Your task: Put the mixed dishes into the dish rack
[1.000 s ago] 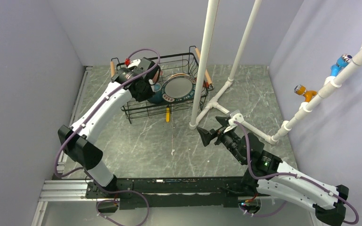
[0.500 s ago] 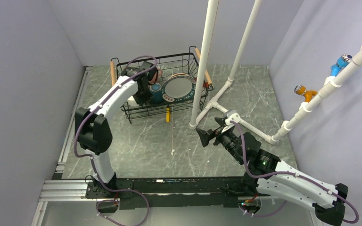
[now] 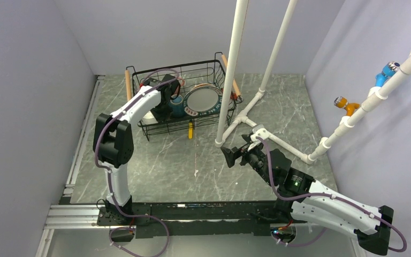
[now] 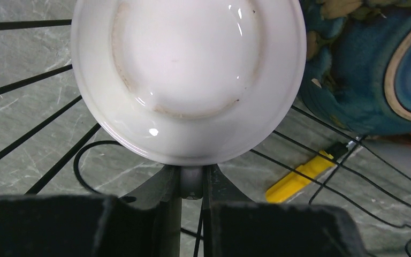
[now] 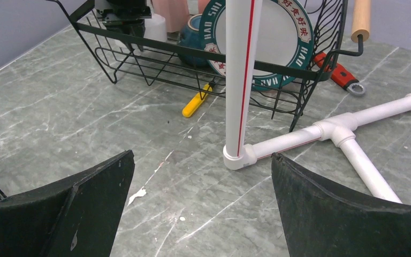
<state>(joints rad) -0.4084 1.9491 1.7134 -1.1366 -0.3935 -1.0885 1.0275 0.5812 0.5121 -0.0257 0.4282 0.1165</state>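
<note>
The black wire dish rack (image 3: 203, 65) stands at the back of the table. It holds the big plate with the dark patterned rim (image 3: 202, 100), the dark-blue bowl (image 3: 177, 105) and a pink mug (image 3: 175, 83). My left gripper (image 3: 160, 104) is down inside the rack's left end. In the left wrist view the gripper (image 4: 192, 179) is shut on the handle of the white cup (image 4: 187, 69), which stands upright just left of the bowl (image 4: 364, 69). My right gripper (image 3: 234, 154) is open and empty above the table; it also shows in the right wrist view (image 5: 202, 155).
White PVC pipes (image 5: 239, 80) rise from the table just in front of the rack's right end and run along the floor to the right. A yellow tool (image 5: 197, 101) lies under the rack's front edge. A red-handled wrench (image 5: 337, 72) lies by its right side.
My left arm has folded in, its elbow swinging right, and the gripper has gone lower into the rack's left end with the white cup. The right gripper has crept slightly left.
</note>
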